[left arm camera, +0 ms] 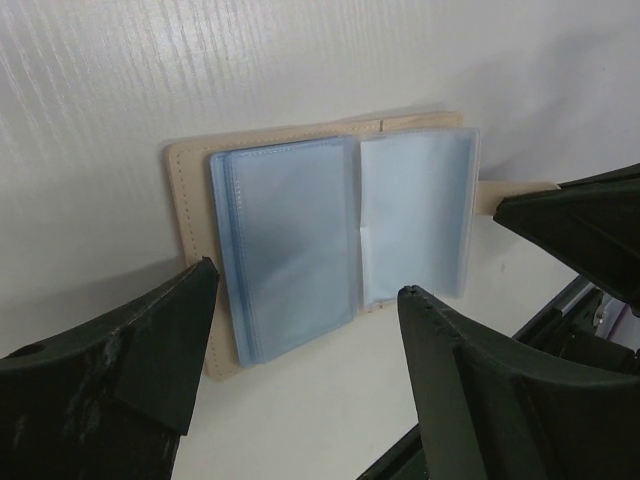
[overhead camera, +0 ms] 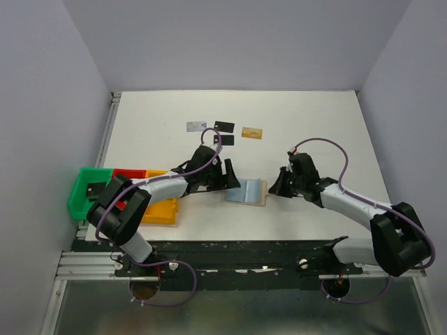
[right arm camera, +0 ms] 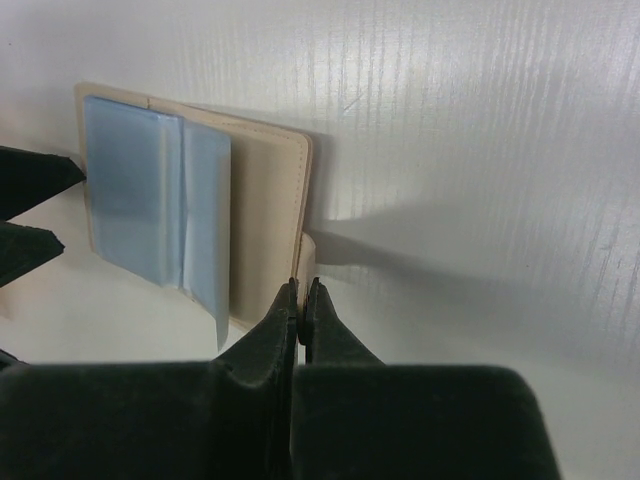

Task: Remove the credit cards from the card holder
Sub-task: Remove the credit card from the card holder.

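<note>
White bench (overhead camera: pixel 314 118), card holder (overhead camera: pixel 246 192) lay open flat near its middle.
Left tool (left arm camera: pixel 306 284) stood wide apart over the blue panels, gripping nothing; right tool (right arm camera: pixel 300 292) was pinched closed on the holder's tan tab; four credit cards (overhead camera: pixel 224 126) lay farther back on the bench.

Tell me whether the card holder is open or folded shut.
Open. The card holder lies spread on the table, its blue sleeves showing on both sides of the fold.
</note>
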Available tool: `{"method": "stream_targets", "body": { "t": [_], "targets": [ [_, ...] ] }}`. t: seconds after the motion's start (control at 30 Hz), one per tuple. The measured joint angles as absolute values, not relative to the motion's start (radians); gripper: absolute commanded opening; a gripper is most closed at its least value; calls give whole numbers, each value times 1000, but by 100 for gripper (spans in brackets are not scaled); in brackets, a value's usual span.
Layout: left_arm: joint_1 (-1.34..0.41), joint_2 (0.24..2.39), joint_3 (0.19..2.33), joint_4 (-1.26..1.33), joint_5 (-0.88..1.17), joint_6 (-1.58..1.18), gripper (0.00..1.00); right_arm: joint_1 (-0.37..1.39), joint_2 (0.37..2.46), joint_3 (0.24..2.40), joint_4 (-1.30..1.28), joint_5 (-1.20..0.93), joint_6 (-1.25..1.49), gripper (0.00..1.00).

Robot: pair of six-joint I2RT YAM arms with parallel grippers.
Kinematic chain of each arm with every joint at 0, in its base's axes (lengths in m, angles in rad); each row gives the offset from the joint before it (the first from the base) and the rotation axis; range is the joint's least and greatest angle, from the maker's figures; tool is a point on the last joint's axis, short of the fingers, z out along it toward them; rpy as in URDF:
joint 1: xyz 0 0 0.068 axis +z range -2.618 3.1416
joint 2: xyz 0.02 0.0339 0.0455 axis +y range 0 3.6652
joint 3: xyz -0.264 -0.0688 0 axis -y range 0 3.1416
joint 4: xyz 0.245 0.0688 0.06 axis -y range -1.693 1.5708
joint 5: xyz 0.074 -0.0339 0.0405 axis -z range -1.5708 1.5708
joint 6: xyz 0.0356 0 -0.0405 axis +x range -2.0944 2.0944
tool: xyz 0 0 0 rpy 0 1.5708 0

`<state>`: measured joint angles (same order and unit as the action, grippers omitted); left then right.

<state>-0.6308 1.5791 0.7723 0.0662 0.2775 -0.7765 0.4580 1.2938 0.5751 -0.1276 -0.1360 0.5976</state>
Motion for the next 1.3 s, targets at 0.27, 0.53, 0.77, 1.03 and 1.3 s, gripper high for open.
{"method": "stream_targets", "body": {
  "t": [0.27, 0.53, 0.77, 1.03, 1.3],
  "targets": [
    [-633, 1615, 779, 66, 281, -768, 83, 458, 1294, 566, -120, -149, 598, 0],
    [-641, 1629, 792, 84, 317, -754, 80, 458, 1299, 565, -105, -168, 598, 0],
    [-683, 1665, 846, 86, 364, -709, 78, 458, 1311, 562, -98, -175, 598, 0],
    [-723, 1669, 909, 76, 379, -657, 78, 458, 1311, 555, -96, -175, 598, 0],
    [-804, 1670, 1008, 17, 376, -571, 79, 458, 1311, 552, -95, -174, 598, 0]
  ]
}}
